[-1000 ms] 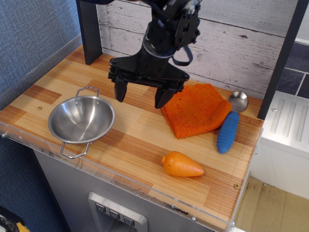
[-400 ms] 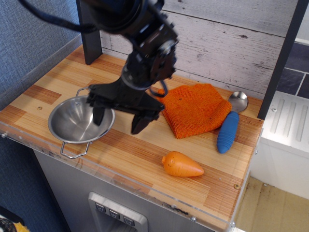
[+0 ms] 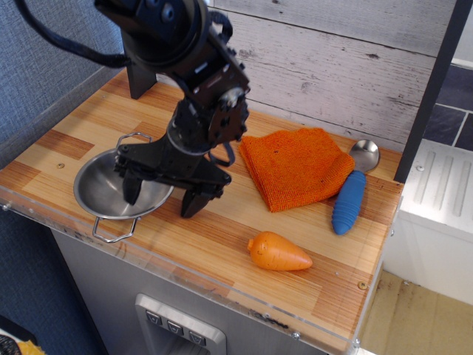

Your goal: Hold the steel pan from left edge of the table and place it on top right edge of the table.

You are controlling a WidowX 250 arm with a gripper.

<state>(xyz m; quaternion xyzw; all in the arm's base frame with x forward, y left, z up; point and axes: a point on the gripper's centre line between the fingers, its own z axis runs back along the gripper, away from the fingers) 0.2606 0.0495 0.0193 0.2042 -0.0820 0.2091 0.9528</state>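
The steel pan [image 3: 100,194] is a shiny round bowl with two wire loop handles. It sits near the left front edge of the wooden table [image 3: 222,229]. My black gripper [image 3: 161,195] is open and hangs over the pan's right rim. One finger [image 3: 131,188] is inside the bowl and the other finger [image 3: 194,200] is outside it, over the wood. The arm hides the pan's right side. I cannot tell whether the fingers touch the rim.
An orange cloth [image 3: 295,166] lies at the back right. A spoon with a blue handle [image 3: 349,200] lies beside it. An orange toy carrot [image 3: 278,252] lies near the front edge. A dark post [image 3: 140,74] stands at the back left.
My gripper has moved left and down from above the table's middle to the pan's right rim. It stays open. The pan and the other things have not moved.
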